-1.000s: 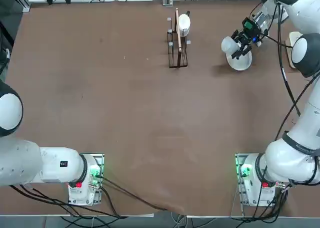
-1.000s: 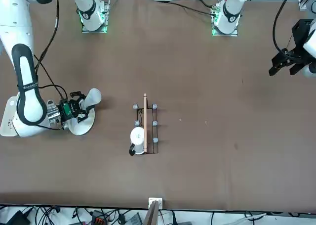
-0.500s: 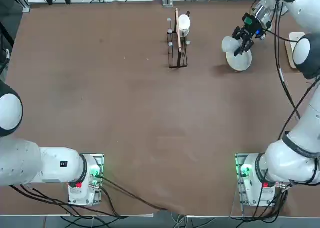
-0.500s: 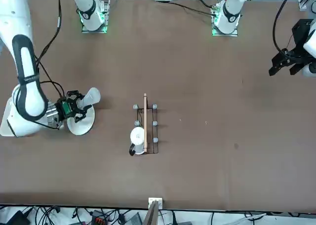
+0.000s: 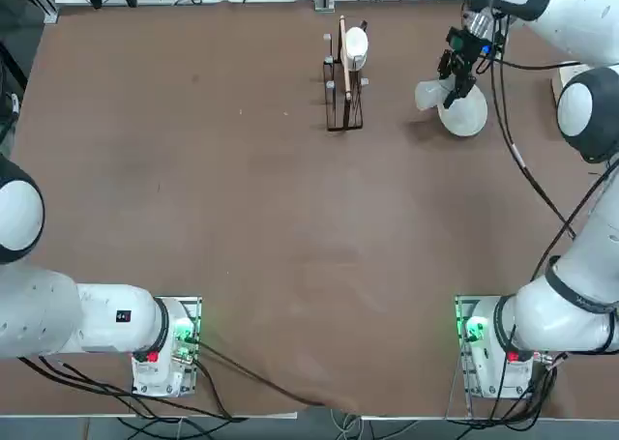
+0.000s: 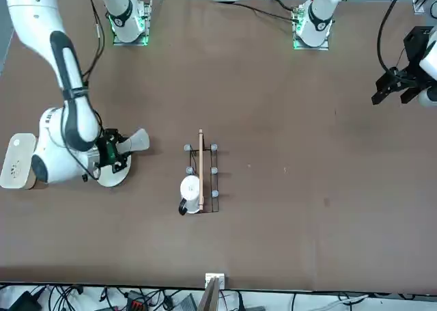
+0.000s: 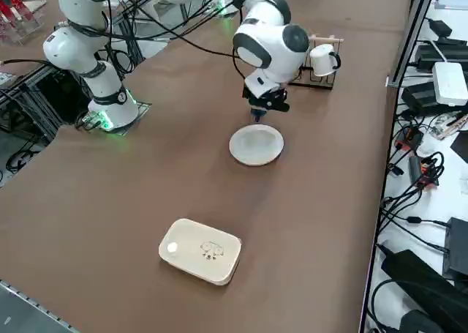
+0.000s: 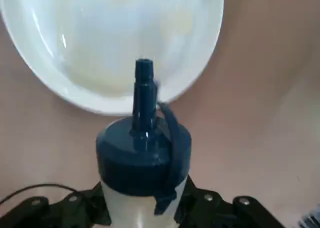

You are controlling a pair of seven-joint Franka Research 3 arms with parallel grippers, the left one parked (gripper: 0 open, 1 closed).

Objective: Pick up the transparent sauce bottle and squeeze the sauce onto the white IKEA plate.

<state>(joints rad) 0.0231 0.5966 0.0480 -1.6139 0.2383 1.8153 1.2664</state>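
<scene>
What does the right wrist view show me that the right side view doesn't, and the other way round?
Only the right wrist view: the sauce bottle's translucent body held between the right gripper's fingers.

Only the right side view: the white rounded box and the white mug at the rack.

Both: the white plate, the brown tabletop and the bottle's dark blue nozzle cap.
</scene>
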